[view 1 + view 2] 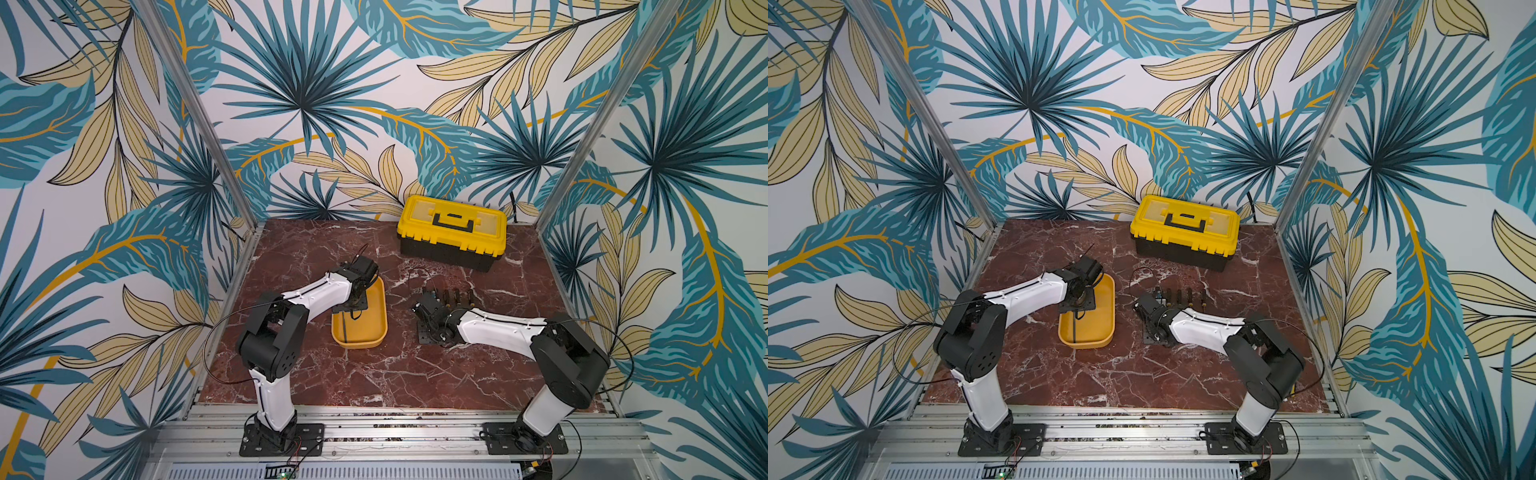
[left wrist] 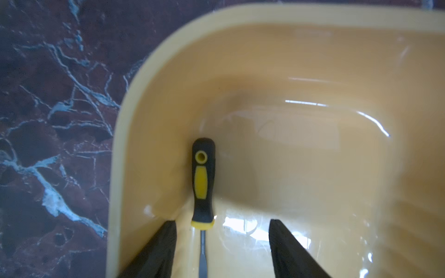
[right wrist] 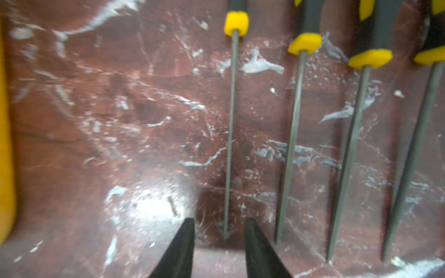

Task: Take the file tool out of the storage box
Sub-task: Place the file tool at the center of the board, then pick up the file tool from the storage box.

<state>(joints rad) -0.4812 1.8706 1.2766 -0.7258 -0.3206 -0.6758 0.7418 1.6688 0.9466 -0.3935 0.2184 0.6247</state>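
The file tool (image 2: 203,183), with a black-and-yellow handle and a grey shaft, lies in the yellow-orange storage box (image 2: 313,168) along one long wall. My left gripper (image 2: 222,221) is lowered into the box and is open. The file's shaft runs between its fingers (image 2: 163,245), close to one of them and touching neither. In both top views the box (image 1: 368,322) (image 1: 1098,316) sits left of centre, with the file (image 1: 346,330) showing as a thin dark line. My right gripper (image 3: 219,220) is open low over the table, with the tip of a thin file (image 3: 230,120) lying loose between its fingers.
Several more files (image 3: 296,120) (image 1: 451,296) lie side by side on the marble table, beside the right arm. A black toolbox with a yellow lid (image 1: 453,232) (image 1: 1185,230) stands at the back. The box's yellow wall (image 3: 4,144) shows at the edge of the right wrist view.
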